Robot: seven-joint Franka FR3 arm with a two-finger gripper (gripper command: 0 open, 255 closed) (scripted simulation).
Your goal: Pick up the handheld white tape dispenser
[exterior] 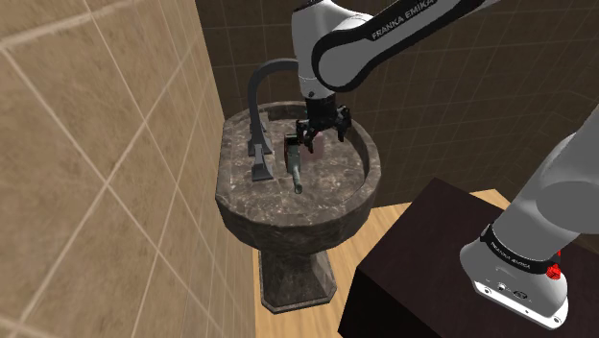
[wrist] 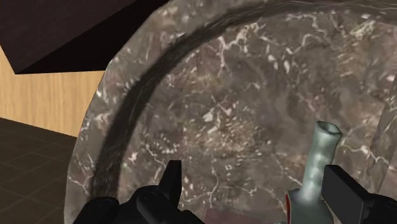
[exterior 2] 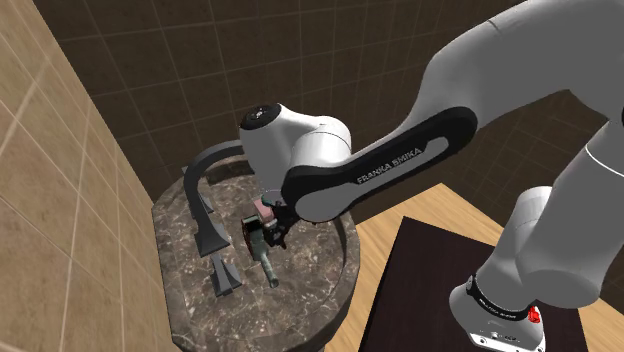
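We log a dark, white-veined stone pedestal sink (exterior: 240, 195) standing on a wood-plank floor (exterior: 389, 223). A grey arched faucet (exterior: 255, 91) rises from the rim at the shoulder view's left. A small grey handle piece (exterior: 261, 174) sits just beside its base. A pale green tape dispenser (exterior: 294, 168) lies in the basin, its slim handle end pointing toward the front rim.

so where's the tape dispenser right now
In the shoulder view the greenish tape dispenser lies in the basin of the marble sink, just right of the grey faucet and just below the open gripper.
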